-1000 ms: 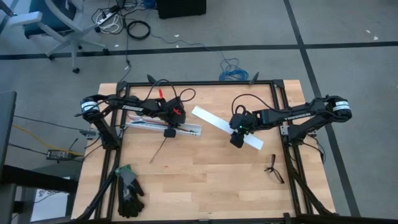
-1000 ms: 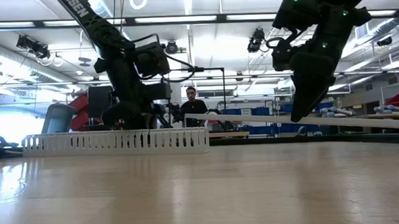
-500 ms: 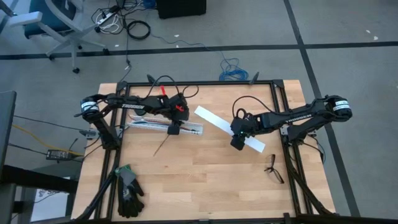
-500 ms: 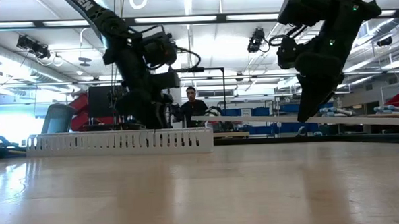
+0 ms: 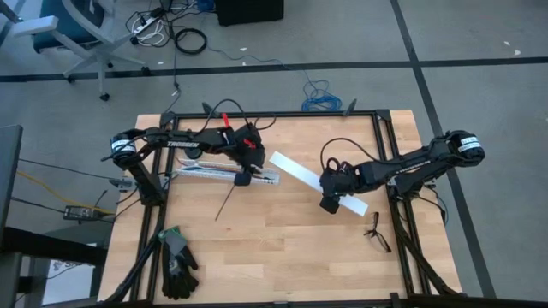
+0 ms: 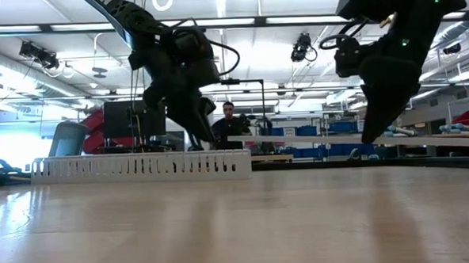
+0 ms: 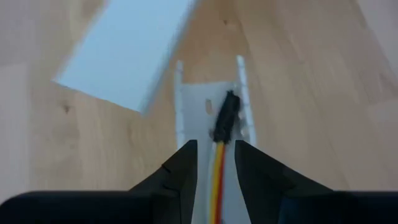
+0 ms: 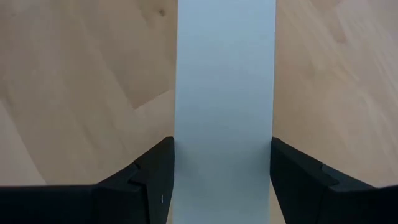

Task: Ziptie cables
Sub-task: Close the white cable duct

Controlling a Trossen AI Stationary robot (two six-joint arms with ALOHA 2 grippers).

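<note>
Nearest to us on the wooden counter (image 5: 282,248) lie a pair of black gloves (image 5: 178,265) at 7 o'clock and small spectacles (image 5: 376,232) at 4 o'clock. Further, we see the right hand (image 5: 330,204) pinching a flat white strip (image 8: 224,93) between wide fingers. The left hand (image 5: 244,179) is part open above the cables (image 7: 219,168), over a white slotted channel (image 5: 214,174). The ziptie (image 5: 224,202) lies just beside.

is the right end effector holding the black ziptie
No, the right end effector grips a flat white strip; the ziptie lies on the table.
</note>
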